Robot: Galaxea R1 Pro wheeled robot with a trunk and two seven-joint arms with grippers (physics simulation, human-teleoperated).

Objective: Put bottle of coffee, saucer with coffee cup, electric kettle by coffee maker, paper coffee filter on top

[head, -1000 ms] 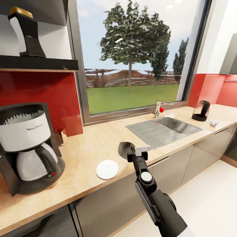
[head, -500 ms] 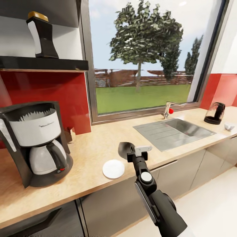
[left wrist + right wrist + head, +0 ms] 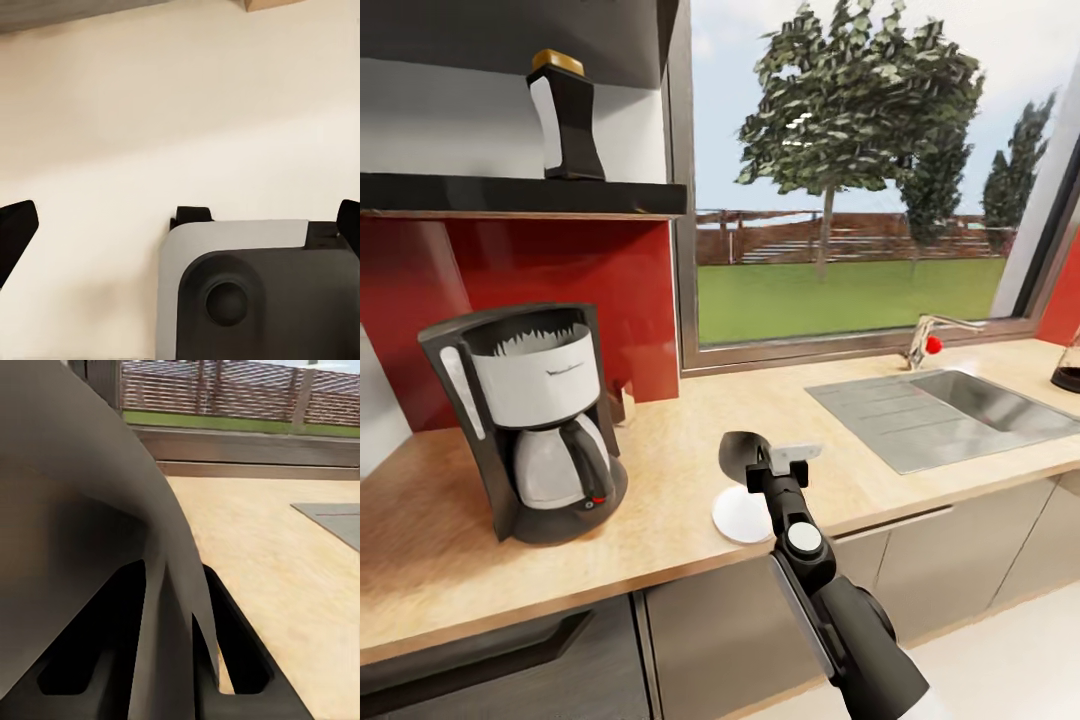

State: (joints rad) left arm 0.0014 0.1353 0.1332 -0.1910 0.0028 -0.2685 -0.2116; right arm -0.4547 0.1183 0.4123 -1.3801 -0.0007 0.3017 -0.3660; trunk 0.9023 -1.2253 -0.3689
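Just behind the countertop [image 3: 660,450] front edge, saucer [image 3: 738,515] beside coffee maker [image 3: 535,420].

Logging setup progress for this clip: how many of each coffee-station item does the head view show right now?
coffee maker: 1
bottle of coffee: 1
saucer: 1
electric kettle, cut off at the picture's edge: 1
coffee cup: 1
Total: 5
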